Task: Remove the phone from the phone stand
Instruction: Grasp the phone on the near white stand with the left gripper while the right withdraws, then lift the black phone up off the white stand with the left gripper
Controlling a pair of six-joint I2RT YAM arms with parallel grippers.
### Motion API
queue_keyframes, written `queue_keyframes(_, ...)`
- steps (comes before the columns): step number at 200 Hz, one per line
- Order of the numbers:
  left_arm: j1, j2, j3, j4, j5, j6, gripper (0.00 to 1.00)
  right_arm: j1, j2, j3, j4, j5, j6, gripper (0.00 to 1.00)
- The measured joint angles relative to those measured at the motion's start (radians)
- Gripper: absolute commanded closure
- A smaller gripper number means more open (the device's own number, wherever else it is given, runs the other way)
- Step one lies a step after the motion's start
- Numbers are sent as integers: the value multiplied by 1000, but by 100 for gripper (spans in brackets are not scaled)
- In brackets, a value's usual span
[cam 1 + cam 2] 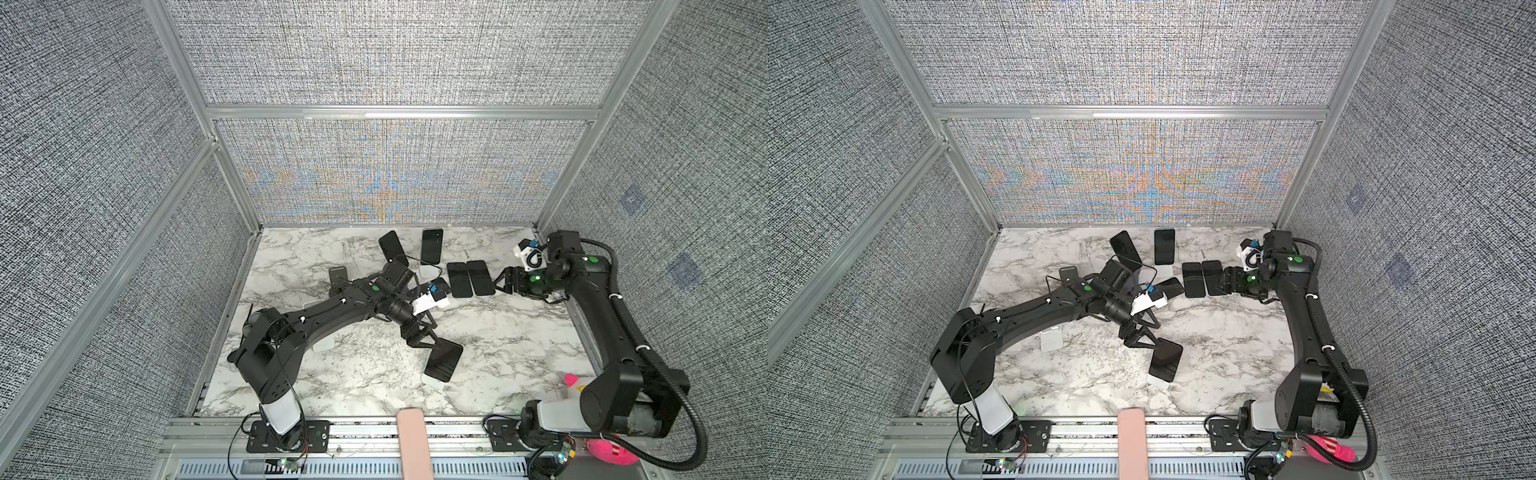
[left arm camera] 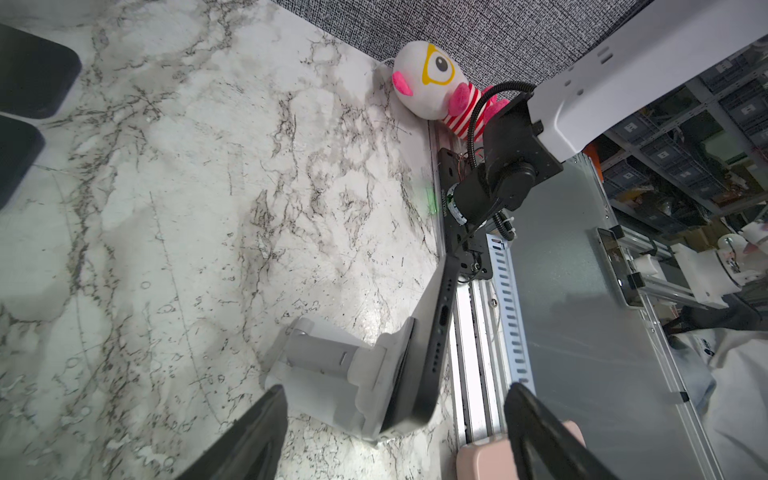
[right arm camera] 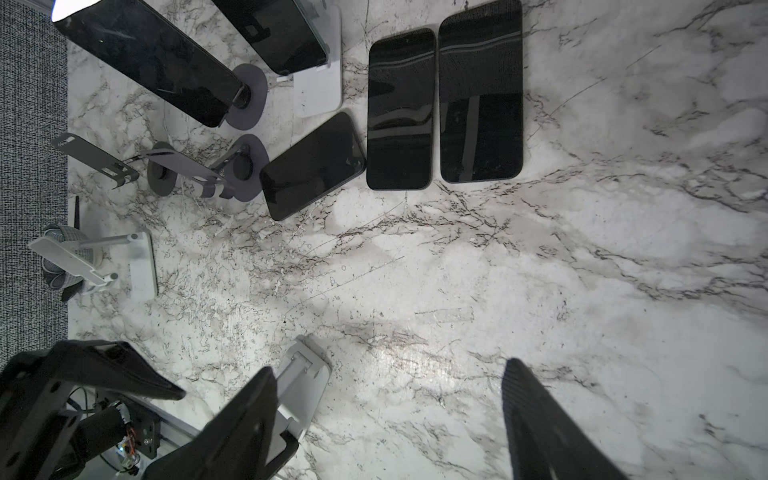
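In both top views a black phone [image 1: 444, 360] [image 1: 1166, 360] leans on a white phone stand [image 1: 433, 382] [image 1: 1158, 382] near the front middle of the marble table. My left gripper [image 1: 434, 347] [image 1: 1148, 343] is at its upper end. In the left wrist view the phone [image 2: 432, 345] shows edge-on against the stand [image 2: 332, 374]. The left gripper [image 2: 397, 390] is open, with a finger on each side and a gap to both. My right gripper [image 1: 500, 283] [image 3: 388, 370] is open and holds nothing, at the back right beside two flat phones.
Two phones [image 1: 459, 279] [image 1: 480, 277] lie flat at the back, a third [image 3: 311, 166] beside them. Two more lean on stands [image 1: 392, 247] [image 1: 432, 245]. Empty stands [image 3: 95, 160] [image 3: 95, 257] are on the left. A plush toy [image 2: 432, 83] sits in the front right corner, and a pink bar [image 1: 411, 440] at the front rail.
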Motion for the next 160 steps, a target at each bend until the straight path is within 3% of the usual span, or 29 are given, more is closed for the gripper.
queue_keyframes(34, -10, 53, 34, -8, 0, 1, 31, 0, -16, 24, -23, 23, 3, 25)
queue_keyframes(64, -17, 76, 45, -8, 6, 0, 53, 0, -35, 34, -42, 48, 4, 26)
queue_keyframes(130, -27, 106, 65, -40, 47, 10, 79, 0, -28, 34, -59, 79, 7, 26)
queue_keyframes(160, -32, 108, 65, -44, 52, 13, 84, 0, -25, 34, -59, 86, 7, 26)
